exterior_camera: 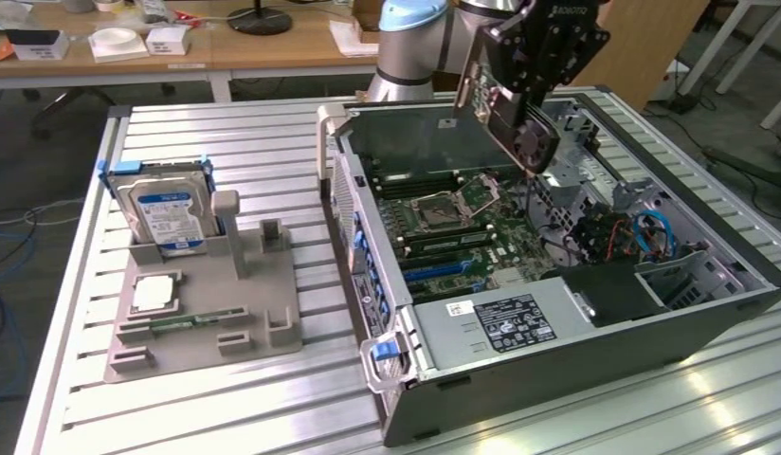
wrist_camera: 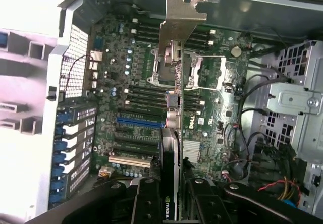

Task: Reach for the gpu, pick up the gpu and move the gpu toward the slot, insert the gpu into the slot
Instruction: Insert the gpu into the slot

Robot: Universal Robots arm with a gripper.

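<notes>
The gpu (exterior_camera: 527, 135), a dark card with a round fan, hangs tilted above the open computer case (exterior_camera: 593, 332), over the motherboard's far part. My gripper (exterior_camera: 523, 87) is shut on its upper edge. In the wrist view the gpu (wrist_camera: 171, 133) appears edge-on between my two black fingers (wrist_camera: 149, 201), its metal bracket (wrist_camera: 180, 17) pointing away over the CPU socket. The gripper (wrist_camera: 171, 196) clamps the card from both sides. The blue slot (wrist_camera: 140, 123) lies on the motherboard beside the card's line; the same blue slot (exterior_camera: 436, 270) lies well below the card.
A grey fixture (exterior_camera: 201, 313) at the exterior view's left holds a blue-labelled hard drive (exterior_camera: 170, 216), a CPU (exterior_camera: 155, 294) and a green memory stick (exterior_camera: 189, 323). Case walls, a drive cage (wrist_camera: 295, 100) and cables (exterior_camera: 644, 232) surround the motherboard. The arm's base (exterior_camera: 409, 43) stands behind the case.
</notes>
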